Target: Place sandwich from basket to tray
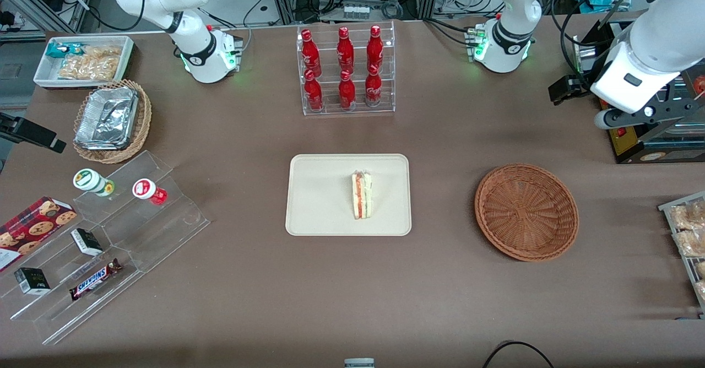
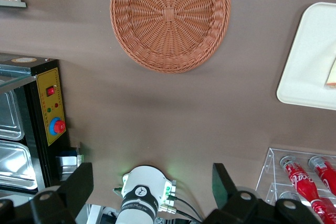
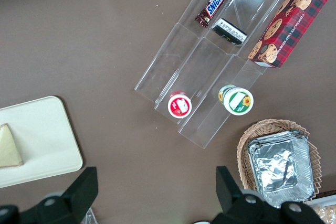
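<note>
The sandwich [image 1: 362, 195], a white-bread wedge with red and green filling, lies on the beige tray [image 1: 319, 203] at the table's middle. The round reddish-brown basket [image 1: 526, 211] stands empty beside the tray, toward the working arm's end. My gripper [image 2: 151, 176] is open with nothing between its fingers. It hangs high above the table near the arm's base, apart from the basket [image 2: 169, 17] and the tray [image 2: 307, 61]. An edge of the sandwich [image 2: 332, 74] shows in the left wrist view. The right wrist view holds a corner of the sandwich [image 3: 9, 148] on the tray [image 3: 42, 135].
A clear rack of red bottles [image 1: 347, 70] stands farther from the front camera than the tray. A black control box [image 1: 650, 142] sits near the working arm. Toward the parked arm's end are a foil container [image 1: 107, 117] and a clear stepped display [image 1: 110, 236].
</note>
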